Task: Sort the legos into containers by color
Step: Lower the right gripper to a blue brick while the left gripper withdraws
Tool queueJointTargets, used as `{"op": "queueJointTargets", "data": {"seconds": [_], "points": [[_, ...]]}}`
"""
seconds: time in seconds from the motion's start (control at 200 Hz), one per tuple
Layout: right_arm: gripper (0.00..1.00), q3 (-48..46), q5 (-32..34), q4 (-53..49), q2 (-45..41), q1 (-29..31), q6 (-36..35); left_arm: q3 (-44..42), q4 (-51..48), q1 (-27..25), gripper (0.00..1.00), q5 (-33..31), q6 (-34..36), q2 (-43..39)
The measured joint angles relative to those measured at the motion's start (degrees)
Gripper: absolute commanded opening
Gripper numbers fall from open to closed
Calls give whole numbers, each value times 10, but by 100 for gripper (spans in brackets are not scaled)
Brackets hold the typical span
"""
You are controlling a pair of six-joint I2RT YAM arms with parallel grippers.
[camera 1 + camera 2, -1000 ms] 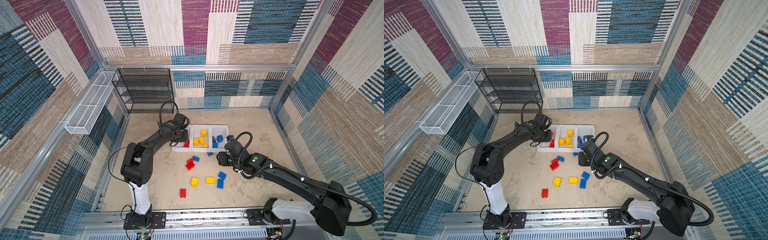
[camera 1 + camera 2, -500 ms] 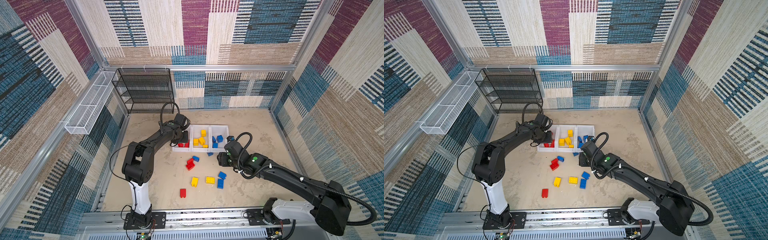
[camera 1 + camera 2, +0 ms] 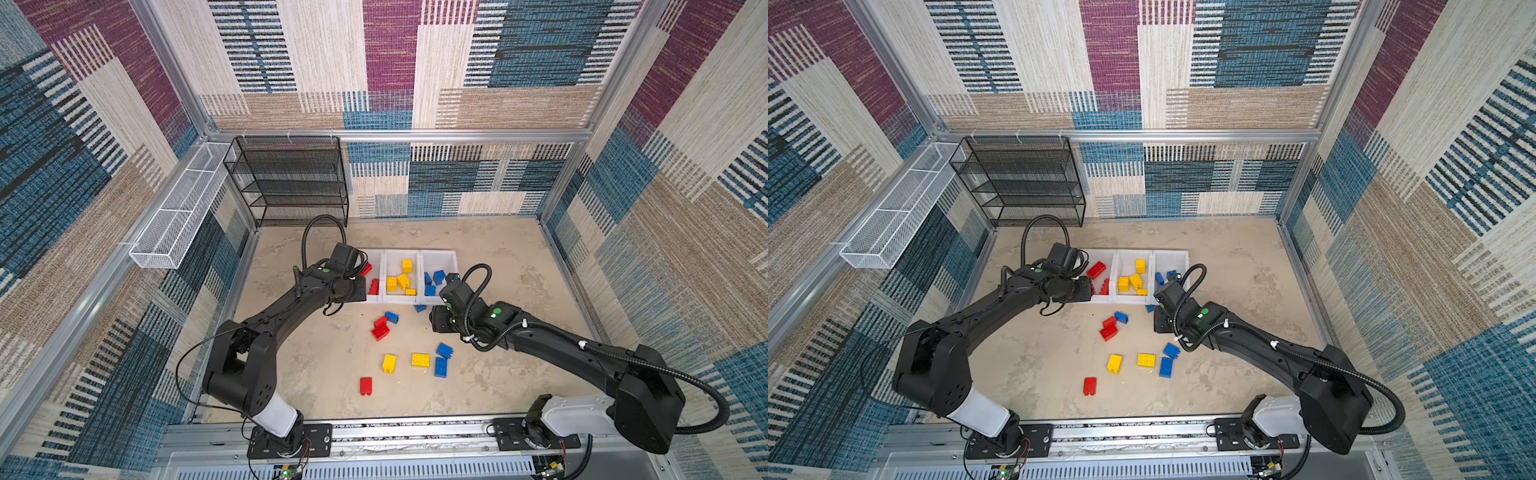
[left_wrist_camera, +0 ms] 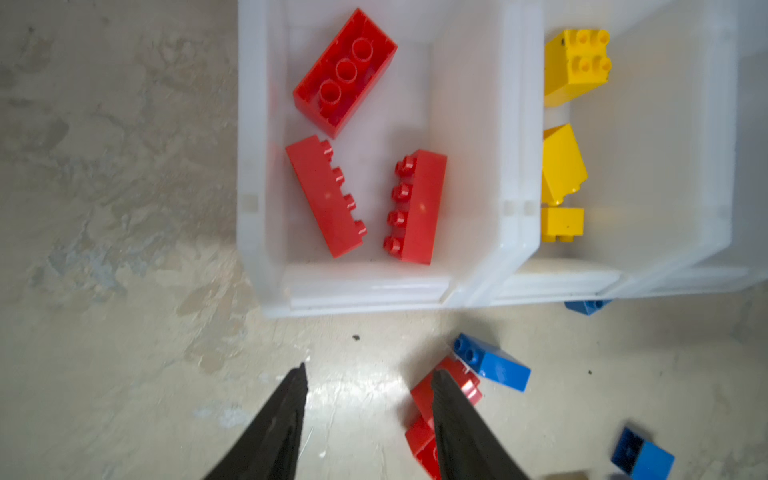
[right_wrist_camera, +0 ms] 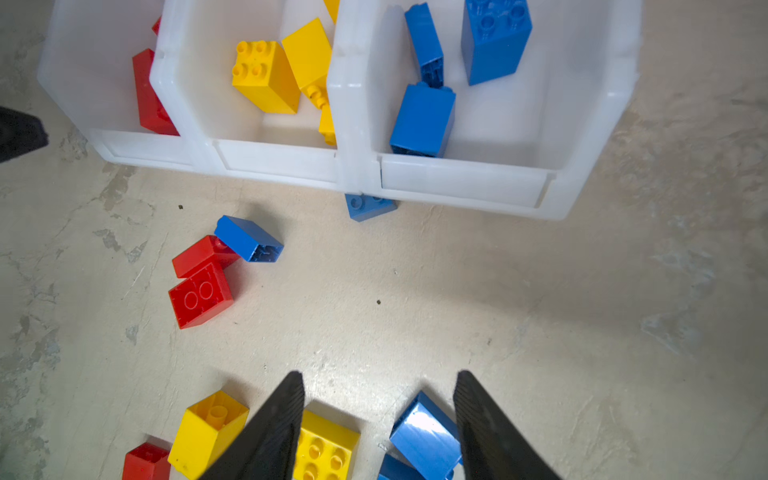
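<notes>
Three joined white containers (image 3: 415, 252) hold sorted legos: red ones (image 4: 417, 208) in the left bin, yellow (image 3: 401, 281) in the middle, blue (image 5: 422, 120) in the right. My left gripper (image 4: 370, 374) is open and empty, hovering over the floor just in front of the red bin (image 4: 249, 166). Two loose red bricks (image 4: 419, 399) and a blue one (image 4: 492, 368) lie beside one finger. My right gripper (image 5: 380, 376) is open and empty above the floor. Below it lie a yellow brick (image 5: 328, 449) and a blue brick (image 5: 424, 432).
More loose legos lie on the beige floor: a blue one (image 3: 419, 308) against the bins' front, two yellow (image 3: 389, 363), two blue (image 3: 441, 367) and a red one (image 3: 365, 385). A black mesh rack (image 3: 291, 183) stands at the back left, with a white wire basket (image 3: 178, 216) on the left wall.
My left gripper has opened and let a red brick fall into the left bin, then drawn back to the bin's front. The right arm has hardly moved.
</notes>
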Motion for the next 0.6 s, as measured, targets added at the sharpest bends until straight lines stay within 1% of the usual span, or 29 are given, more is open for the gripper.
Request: {"op": "queueJointTargets", "data": {"seconds": [0.09, 0.285, 0.421, 0.601], "points": [[59, 27, -10, 6, 36, 0, -20, -45, 7, 0, 53, 12, -9, -40], [57, 80, -34, 31, 103, 0, -75, -132, 21, 0, 53, 12, -36, -122], [56, 107, -57, 42, 140, 0, -109, -161, 24, 0, 53, 14, -52, -160], [53, 133, -75, 51, 181, 2, -145, -184, 26, 0, 53, 15, -71, -187]]}}
